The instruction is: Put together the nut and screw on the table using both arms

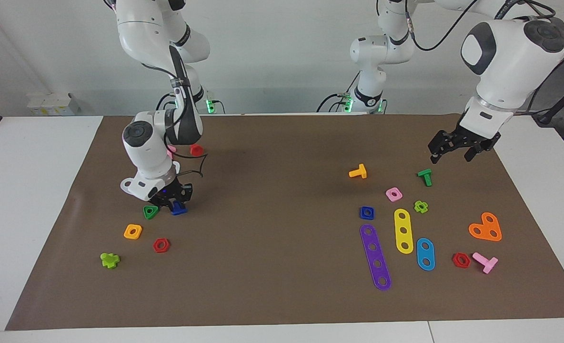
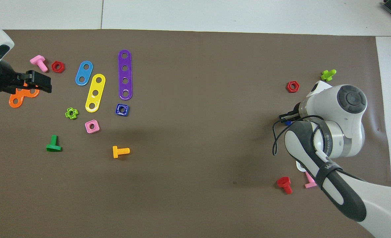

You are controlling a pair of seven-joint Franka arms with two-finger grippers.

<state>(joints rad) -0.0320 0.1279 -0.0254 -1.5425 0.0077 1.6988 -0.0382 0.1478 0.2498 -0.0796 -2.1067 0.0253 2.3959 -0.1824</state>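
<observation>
The dark-blue screw point(image 1: 179, 208) lies at the right arm's end of the brown sheet point(image 1: 272, 190), beside a green triangular nut point(image 1: 150, 211). My right gripper point(image 1: 176, 202) is low on the sheet and closing on the screw. In the overhead view the right wrist hides all but a blue sliver of the screw point(image 2: 288, 123). The dark-blue square nut point(image 1: 367, 212) lies flat at the left arm's end, by the end of a purple strip point(image 2: 125, 74); it also shows in the overhead view point(image 2: 122, 109). My left gripper point(image 1: 452, 153) waits open and empty in the air over an orange plate point(image 2: 17, 98).
An orange square nut point(image 1: 133, 231), a red hex nut point(image 1: 161, 245) and a lime bolt point(image 1: 109, 260) lie near the right gripper, with a red bolt point(image 1: 196, 149) nearer to the robots. An orange bolt point(image 1: 358, 172), a pink nut point(image 1: 394, 194), a green bolt point(image 1: 425, 176) and coloured strips surround the blue nut.
</observation>
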